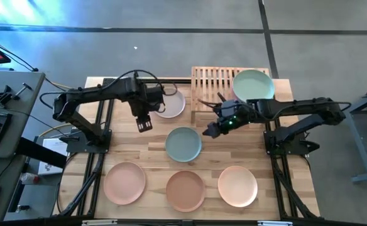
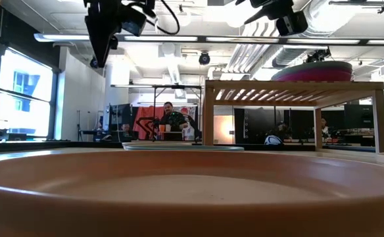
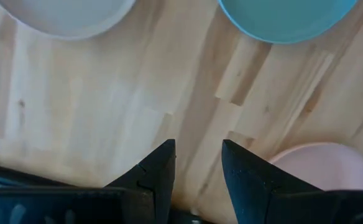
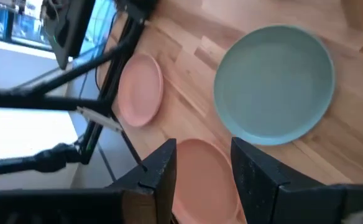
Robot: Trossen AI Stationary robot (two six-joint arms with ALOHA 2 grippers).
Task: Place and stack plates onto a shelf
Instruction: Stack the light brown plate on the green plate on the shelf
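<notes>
Three plates sit in a row along the near edge of the table [image 1: 152, 150]: pale pink plate [image 1: 125, 182] on the left, terracotta plate [image 1: 185, 190] in the middle, peach plate [image 1: 237, 186] on the right. In the low view the terracotta rim fills the whole foreground. Farther in, at table centre, grey-teal plate [image 1: 183, 144] lies flat and alone, with nothing on it.

Right gripper [image 1: 210, 131] hangs just right of the grey-teal plate, empty, fingers parted a little with a clear gap in the right wrist view. Left gripper [image 1: 144, 124] hangs over bare wood to the left of the grey-teal plate, also empty, fingers a narrow gap apart.

Behind the left gripper, a cream plate [image 1: 169, 103] rests on the table, partly under the left arm, just left of the shelf [image 1: 212, 81]. Shelf stands at the far edge, right of centre. Mint green plate [image 1: 253, 85] is on top of the stack on the shelf's right half; a magenta plate [image 2: 323, 71] shows below it in the low view. Shelf's left half is bare slats.

A person [image 2: 172, 120] sits in the room far behind.
</notes>
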